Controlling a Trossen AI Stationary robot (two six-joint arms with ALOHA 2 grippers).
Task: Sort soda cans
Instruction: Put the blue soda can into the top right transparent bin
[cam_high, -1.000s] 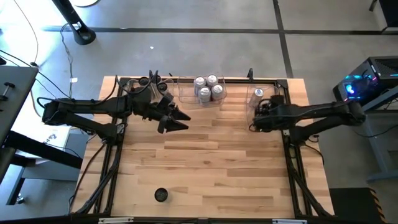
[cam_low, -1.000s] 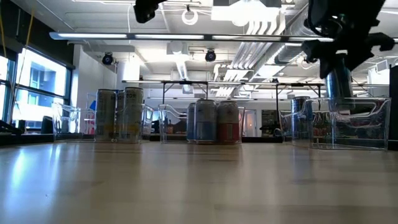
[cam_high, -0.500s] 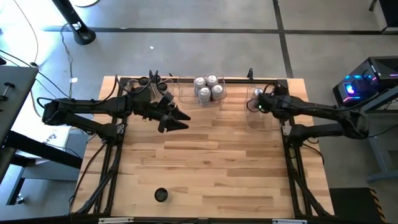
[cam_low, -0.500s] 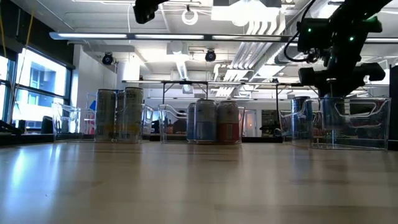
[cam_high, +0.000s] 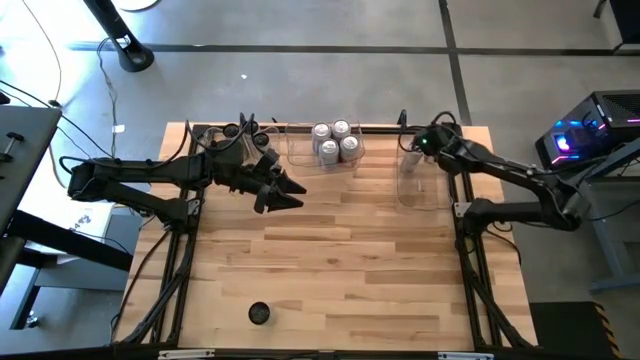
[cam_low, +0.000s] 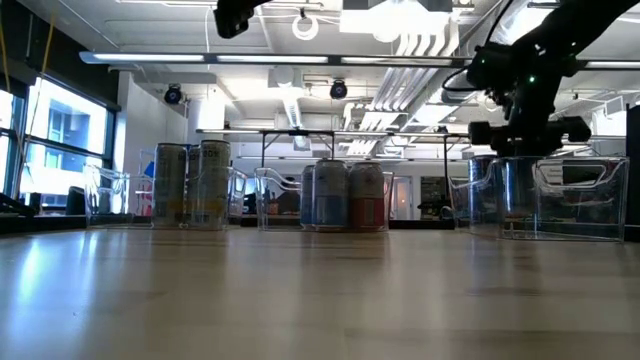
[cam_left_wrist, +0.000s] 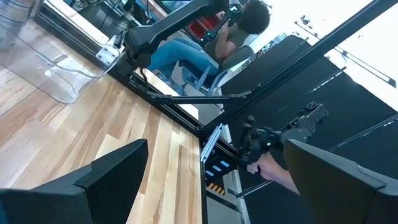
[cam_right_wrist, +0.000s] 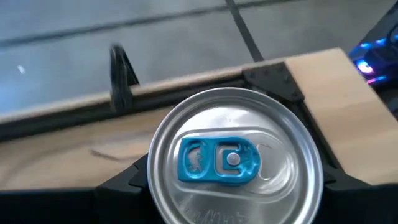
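Right now I have the right gripper (cam_high: 417, 150) up at the upper right of the overhead frame, above the clear bin (cam_high: 420, 190) at the back right corner of the table (cam_high: 340, 260). Its fingers are clamped on a silver can (cam_right_wrist: 233, 165) with a blue pull tab (cam_right_wrist: 219, 160); in the right wrist picture the can's lid fills the centre and the dark fingers (cam_right_wrist: 127, 183) press against it on either side. From table level, at the right of the frame, that can (cam_low: 518, 195) stands upright within the bin, directly under the gripper. My left gripper (cam_high: 285, 195) waits over the upper left part of the table, just off the back edge, with its fingers (cam_left_wrist: 106, 177) spread wide and nothing between them. Elsewhere, four silver cans (cam_high: 335, 142) sit bunched in the middle bin (cam_high: 300, 150) at the top centre of the overhead picture. Grey cans (cam_low: 188, 185) stand in the left bin at the left of the low frame. One black-topped can (cam_high: 259, 314) stands alone at the lower left of the overhead frame, well apart from both grippers. A person (cam_left_wrist: 211, 43) sits beyond the table in the left wrist picture.
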